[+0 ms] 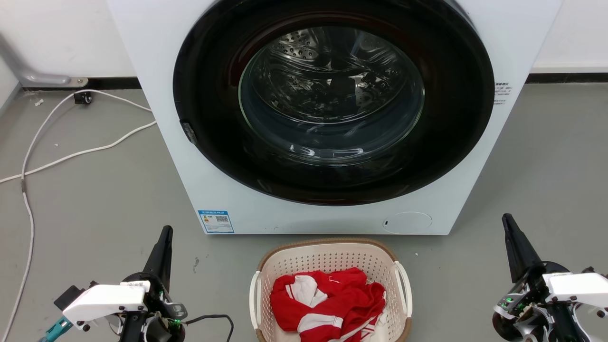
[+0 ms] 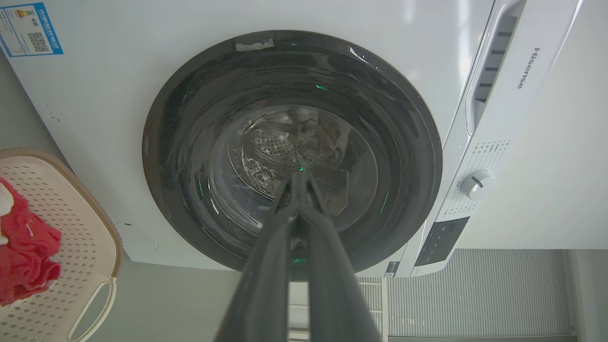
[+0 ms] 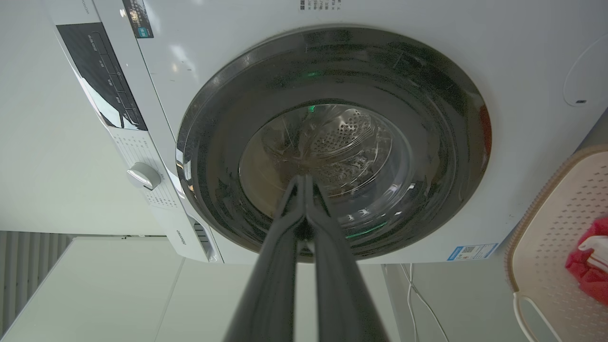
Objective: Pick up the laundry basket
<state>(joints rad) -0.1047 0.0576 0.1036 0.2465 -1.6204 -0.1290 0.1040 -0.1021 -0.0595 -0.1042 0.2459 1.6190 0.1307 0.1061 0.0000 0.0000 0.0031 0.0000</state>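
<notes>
Sitting on the grey floor (image 1: 95,204), midway between the left jaws and the right jaws and well apart from both: the cream-white perforated plastic laundry basket (image 1: 332,259), rounded-rectangular. Stands upright just in front of the white front-loading washing machine (image 1: 166,142), below its dark round glass door (image 1: 332,109). Lies at the bottom middle of the head view, with the left arm's long dark fingers (image 1: 161,256) at lower left and the right arm's fingers (image 1: 517,247) at lower right, both pairs pointing up toward the machine rather than at the basket. Seen from the left wrist, basket (image 2: 80,223) at the left edge, off to the side of the fingers (image 2: 266,266); seen from the right wrist, basket (image 3: 560,213) at the right edge, again off to the side of the fingers (image 3: 270,266).

Left jaws: closed, fingertips pressed together, gripping nothing. Right jaws: likewise closed tip to tip, empty.

Carries a brown ribbed woven-look rim (image 1: 327,242) round the top, rows of small holes through the walls, and a white loop handle (image 1: 255,299) on each side. Holds a crumpled red-and-white garment (image 1: 327,304), heaped toward the near side, leaving the far wall bare. Trailing over the floor to the left of the machine: a thin white cable (image 1: 71,154).
</notes>
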